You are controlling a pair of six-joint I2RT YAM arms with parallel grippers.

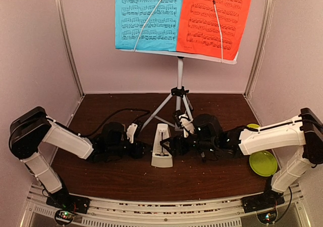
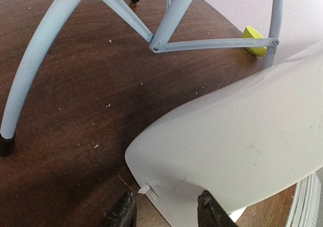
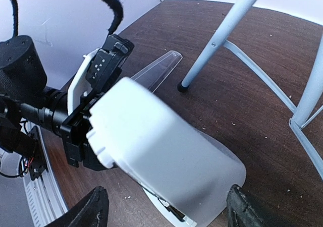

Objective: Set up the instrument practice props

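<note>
The white music stand's desk [image 1: 207, 56] stands at the back on white tripod legs [image 1: 178, 80]. It holds the blue sheet [image 1: 146, 15] and the red-orange sheet [image 1: 217, 15]. The white pyramid metronome [image 1: 161, 147] lies on its back in front of the legs. My left gripper [image 1: 143, 149] is at its left side. In the left wrist view the gripper [image 2: 166, 214] is partly open, with the metronome's near corner [image 2: 242, 151] between the tips. My right gripper [image 1: 174, 145] is at its right side. In the right wrist view the gripper [image 3: 169, 212] is wide open, straddling the metronome [image 3: 156, 151].
A yellow-green plate [image 1: 263, 163] lies at the right by the right arm. A yellow-green bowl [image 1: 253, 127] sits behind that arm and shows in the left wrist view [image 2: 254, 40]. Tripod feet [image 3: 182, 87] rest close behind the metronome. A clear plastic piece [image 3: 156, 70] lies beyond it. Walls enclose three sides.
</note>
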